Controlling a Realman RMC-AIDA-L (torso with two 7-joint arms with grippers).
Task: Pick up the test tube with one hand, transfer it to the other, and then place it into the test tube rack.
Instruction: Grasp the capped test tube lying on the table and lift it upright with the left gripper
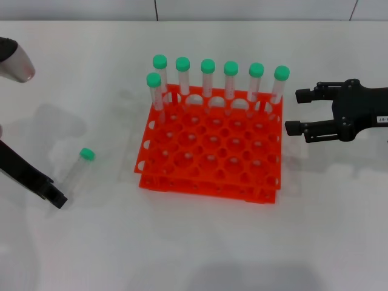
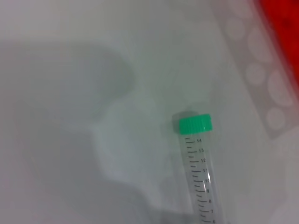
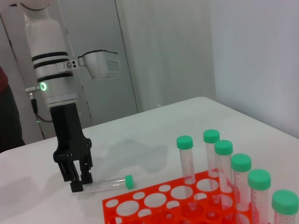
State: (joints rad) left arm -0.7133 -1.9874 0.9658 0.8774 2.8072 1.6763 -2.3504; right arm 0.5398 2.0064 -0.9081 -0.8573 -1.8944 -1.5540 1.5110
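The test tube [image 1: 79, 165] lies on the white desk [image 1: 182, 242], left of the rack [image 1: 209, 151] with 7 tubes. The left gripper [image 3: 77, 179] stands at its bottom end; its jaws are part open. The right gripper [image 1: 296, 111] hovers beside the rack, jaws open

Bare table [image 1: 91, 242] surrounds the lying test tube [image 1: 77, 165]; the test tube rack [image 1: 209, 154] stands well apart.
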